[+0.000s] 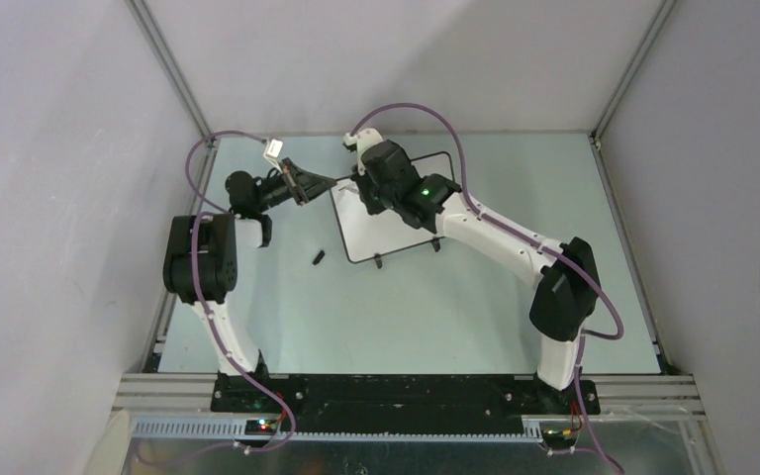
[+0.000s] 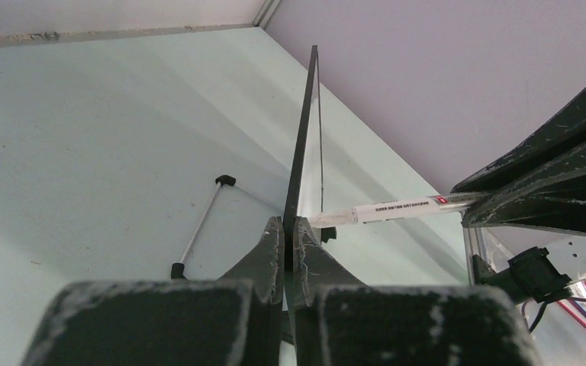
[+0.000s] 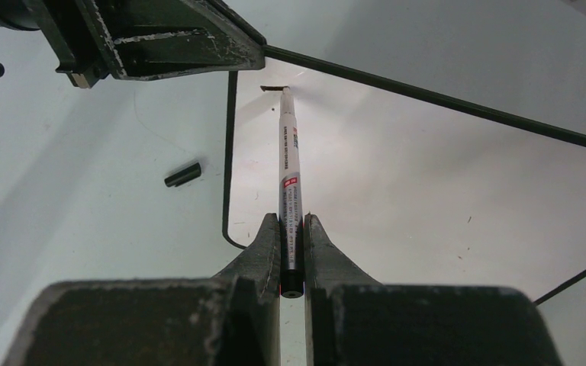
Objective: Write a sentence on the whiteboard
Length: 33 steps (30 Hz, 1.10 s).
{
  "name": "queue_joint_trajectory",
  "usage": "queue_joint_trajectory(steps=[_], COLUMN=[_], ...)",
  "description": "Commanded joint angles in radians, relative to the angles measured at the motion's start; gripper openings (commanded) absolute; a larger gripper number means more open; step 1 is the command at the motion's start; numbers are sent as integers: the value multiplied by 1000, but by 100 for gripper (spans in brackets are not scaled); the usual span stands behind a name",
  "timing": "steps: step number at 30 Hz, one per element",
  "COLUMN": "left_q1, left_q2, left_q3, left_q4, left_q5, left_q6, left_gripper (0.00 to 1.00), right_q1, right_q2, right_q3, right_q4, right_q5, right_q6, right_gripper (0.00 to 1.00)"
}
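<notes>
The left gripper (image 2: 291, 227) is clamping its fingers on the left edge of the small white rectangular whiteboard (image 1: 396, 233) with the thin black frame. The board is standing at a tilt toward the back of the pale green worktop (image 1: 406, 317), between the two arms. The right gripper (image 3: 291, 229) is pinching a slim white marker pen (image 3: 290, 164) between its closed fingers. The tip is pressing on the board near the corner beside the left gripper. Of the sentence (image 3: 273, 88), only a short dark mark is showing, so writing is barely beginning. A small black cap (image 3: 182, 174) is lying on the worktop left of the board. To write well, the right arm should be applying light, even pressure and travelling rightward in small strokes. The left arm should be bracing firmly, since pushing too hard is likely to flex or tip the board.
</notes>
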Motion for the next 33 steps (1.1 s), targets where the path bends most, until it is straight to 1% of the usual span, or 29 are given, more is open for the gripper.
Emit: queue_joint_trajectory(steps=[1, 11, 33], left_q1=[-5, -2, 1], left_q2=[-3, -1, 12], left_q3=[-4, -3, -4], left_q4=[87, 102, 159], left_q5=[37, 39, 44], left_q6=[-31, -41, -84], left_gripper=[0, 0, 0], right_q1=[-16, -6, 4], right_q2=[-45, -125, -39], right_q3=[-14, -96, -6], right_q4=[5, 105, 44], right_q5=[49, -16, -26], right_q6=[2, -6, -18], right_gripper=[0, 0, 0])
